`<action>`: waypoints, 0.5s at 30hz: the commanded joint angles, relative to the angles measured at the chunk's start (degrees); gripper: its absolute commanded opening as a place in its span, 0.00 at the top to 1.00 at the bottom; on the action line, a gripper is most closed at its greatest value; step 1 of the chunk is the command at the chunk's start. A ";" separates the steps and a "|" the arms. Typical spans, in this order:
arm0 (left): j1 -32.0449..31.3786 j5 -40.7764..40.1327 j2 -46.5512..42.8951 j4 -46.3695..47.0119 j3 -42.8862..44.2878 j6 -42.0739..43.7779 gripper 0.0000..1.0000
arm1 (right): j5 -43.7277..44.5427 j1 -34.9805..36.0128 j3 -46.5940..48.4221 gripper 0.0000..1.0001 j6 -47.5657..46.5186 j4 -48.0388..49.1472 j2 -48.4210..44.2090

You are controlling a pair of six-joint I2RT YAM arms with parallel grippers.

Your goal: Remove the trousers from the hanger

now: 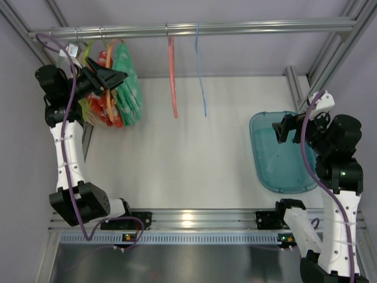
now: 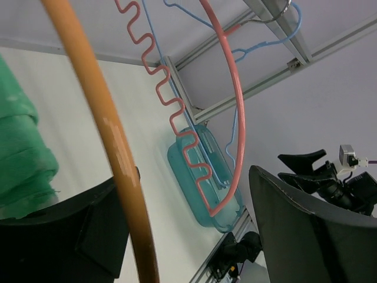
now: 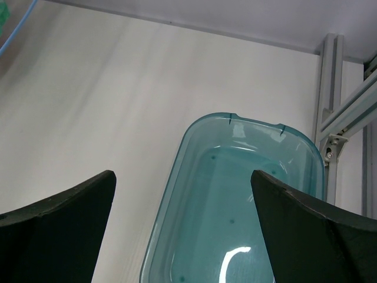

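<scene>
The green trousers (image 1: 128, 88) with a white print hang on the thin orange hanger (image 1: 108, 94) from the top rail at the far left. In the left wrist view the green cloth (image 2: 20, 156) is at the left edge. The orange hanger's bar (image 2: 115, 153) runs down between my left gripper's jaws, close against the left finger (image 2: 65, 236). My left gripper (image 1: 115, 76) (image 2: 188, 236) is open around that bar, jaws wide apart. My right gripper (image 1: 285, 127) (image 3: 182, 236) is open and empty above the teal bin.
A red garment (image 1: 103, 115) hangs beside the trousers. A bare pink-red hanger (image 1: 172, 76) (image 2: 235, 106) and a blue hanger (image 1: 200, 73) hang at mid-rail. The teal bin (image 1: 262, 171) (image 3: 177, 177) stands at the right. Metal frame posts line the sides.
</scene>
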 commanded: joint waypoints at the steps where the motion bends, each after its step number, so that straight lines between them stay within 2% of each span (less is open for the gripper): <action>1: 4.52 4.44 0.94 0.01 2.69 0.75 0.19 | -0.96 -0.96 0.37 0.01 0.42 1.25 0.18; 4: 7.43 7.34 1.91 0.01 3.30 0.57 0.17 | -1.14 -0.96 0.46 0.01 0.42 1.25 0.44; 8: 7.53 8.49 1.64 -0.07 4.71 1.19 0.19 | -1.40 -0.96 0.02 0.01 0.68 1.42 0.71; 15: 7.44 10.25 2.70 -0.07 4.53 -0.04 0.33 | -1.67 -1.05 0.02 0.00 1.13 1.69 0.97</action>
